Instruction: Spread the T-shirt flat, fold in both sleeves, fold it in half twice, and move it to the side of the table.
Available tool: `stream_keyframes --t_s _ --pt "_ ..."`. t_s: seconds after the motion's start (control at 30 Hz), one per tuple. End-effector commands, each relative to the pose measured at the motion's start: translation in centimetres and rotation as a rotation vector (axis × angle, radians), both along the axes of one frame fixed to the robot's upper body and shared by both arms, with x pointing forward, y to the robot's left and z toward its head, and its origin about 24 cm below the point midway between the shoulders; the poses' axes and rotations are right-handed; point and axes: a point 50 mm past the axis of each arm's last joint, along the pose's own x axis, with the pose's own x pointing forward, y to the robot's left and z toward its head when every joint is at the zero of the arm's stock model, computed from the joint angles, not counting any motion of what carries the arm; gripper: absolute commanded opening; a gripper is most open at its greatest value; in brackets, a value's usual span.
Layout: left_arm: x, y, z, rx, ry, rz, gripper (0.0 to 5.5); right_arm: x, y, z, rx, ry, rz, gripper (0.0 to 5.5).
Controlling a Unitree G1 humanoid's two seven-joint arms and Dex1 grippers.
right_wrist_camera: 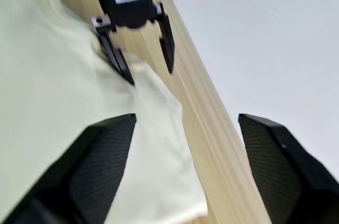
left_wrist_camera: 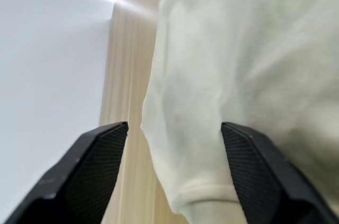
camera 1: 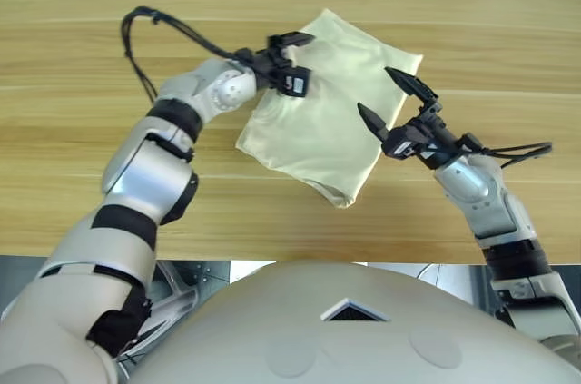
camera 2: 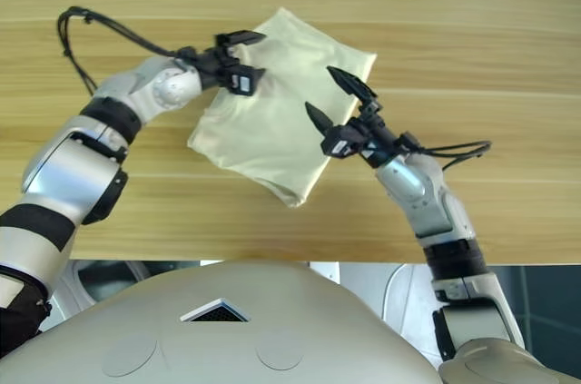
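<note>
One T-shirt, pale yellow, lay near the middle of the worktop, well apart from every edge. It was folded to a compact rectangle of several layers. It sat askew, one corner toward the far edge and one toward the near edge. The near corner looked bulgy, with a rolled fold showing.

Left jaws: open, gripping nothing. They straddled the shirt's left border, cloth under one side and bare wood under the other. The left wrist view showed a hemmed fold between them. Whether they touched the cloth could not be told.

Right jaws: spread wide, empty, poised over the shirt's right border and apparently clear of it.

Judgement: the folding looked done, and the shift to the worktop's side was still to do.

Risks noted:
- The left jaws could close on the top layer alone. A pull would then peel the stack open and undo the folds.
- One arm could drag while the other lagged. The bundle would swivel and its layers would slip out of line.
- Pushing at the border instead of lifting would bunch the soft cloth, worst at the loose near corner.
- The right jaws could land inside the border and pinch up a ridge.
- The wood looked smooth, so the stack might slide ahead of a closing jaw and escape it.
- If carried too far, an overhang at the worktop's edge could drag the shirt off.
</note>
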Motion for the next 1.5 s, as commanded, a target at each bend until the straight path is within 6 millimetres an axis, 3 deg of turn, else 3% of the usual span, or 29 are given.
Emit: stream_keyframes --t_s 0.03,0.13,0.27,0.37,0.5,0.63,0.73,0.87,0.93,1.03,1.17,1.5 --pt "-2.9 4.1 -2.0 -0.047 0.046 0.130 3.29 -0.4 -0.6 0.2 -0.031 0.007 -0.028 3.56" --pt "-6.5 5.5 -3.0 -0.162 0.065 0.246 3.29 -0.5 -0.7 0.0 -0.041 0.015 -0.044 3.56" --pt "-11.6 2.9 -3.0 -0.455 0.139 0.436 3.29 -0.7 -0.7 -0.4 -0.073 0.029 -0.045 3.56" --pt "-11.8 1.7 -1.3 -0.570 0.100 0.545 3.29 -0.8 -1.3 -0.5 -0.077 0.034 -0.063 3.56" --pt "-9.9 3.8 2.8 -0.637 -0.158 0.656 3.29 -2.0 -0.7 -0.9 -0.045 0.062 -0.028 3.56" --pt "-9.7 5.0 7.9 -0.777 -0.408 0.590 3.29 -3.1 0.4 -1.5 -0.015 0.107 0.018 3.56" --pt "-11.2 3.9 9.1 -0.883 -0.383 0.476 3.29 -3.2 0.2 -2.5 -0.025 0.155 0.010 3.56" --pt "-17.6 -2.1 5.5 -0.838 -0.008 0.134 3.29 -2.6 -0.2 -3.1 -0.015 0.171 -0.032 3.56" --pt "-20.0 -3.0 3.0 -0.724 0.117 0.052 3.29 -2.0 -0.6 -3.1 -0.019 0.161 -0.056 3.56" --pt "-21.8 -2.6 0.7 -0.585 0.228 -0.030 3.29 -1.3 -0.6 -3.2 -0.020 0.156 -0.065 3.56" --pt "-22.6 -2.9 -0.1 -0.598 0.267 -0.073 3.29 -0.6 -0.5 -3.3 -0.027 0.157 -0.064 3.56" --pt "-20.3 -2.1 -1.1 -0.574 0.160 0.080 3.29 -0.5 -0.6 -3.4 -0.046 0.168 -0.057 3.56"
